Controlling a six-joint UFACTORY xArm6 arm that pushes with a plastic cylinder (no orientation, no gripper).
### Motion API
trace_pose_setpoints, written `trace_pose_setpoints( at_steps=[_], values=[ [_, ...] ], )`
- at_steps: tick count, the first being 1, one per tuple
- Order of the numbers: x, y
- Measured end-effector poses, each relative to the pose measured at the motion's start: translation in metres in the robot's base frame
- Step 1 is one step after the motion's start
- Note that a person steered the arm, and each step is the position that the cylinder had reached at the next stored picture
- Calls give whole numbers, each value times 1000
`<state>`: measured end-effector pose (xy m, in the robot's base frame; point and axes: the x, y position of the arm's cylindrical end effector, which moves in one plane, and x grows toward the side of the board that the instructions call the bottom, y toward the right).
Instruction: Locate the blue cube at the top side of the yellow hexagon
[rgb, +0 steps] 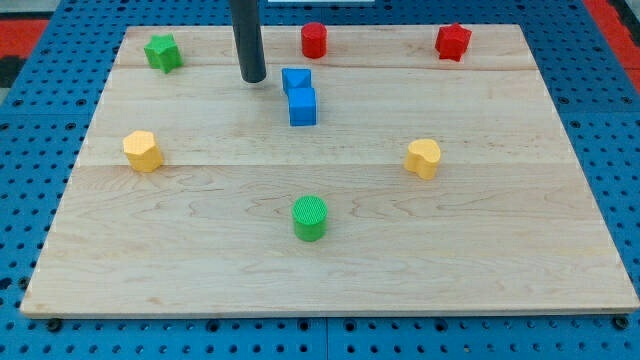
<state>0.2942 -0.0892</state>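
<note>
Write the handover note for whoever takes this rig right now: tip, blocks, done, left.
Tip: my tip rests on the board near the view's top, just left of the two blue blocks, apparently touching neither.
Blocks: the blue cube sits top centre, against a blue triangular block above it. The yellow hexagon is at the view's left edge, mid-height.
Done: nothing visible; the cube is far right of the hexagon, not above it.
Left: push the blue cube leftward to the spot just above the yellow hexagon, below the green star.
</note>
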Motion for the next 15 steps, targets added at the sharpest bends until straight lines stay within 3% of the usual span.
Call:
trace_pose_setpoints(
  at_steps=[2, 3, 4, 6, 7, 10, 11, 13, 15],
  values=[
    [-11, 12],
    [-9, 58],
    [41, 76],
    [75, 132],
    [118, 130],
    [142, 5],
    [160, -2],
    [107, -57],
    [94, -40]
  ],
)
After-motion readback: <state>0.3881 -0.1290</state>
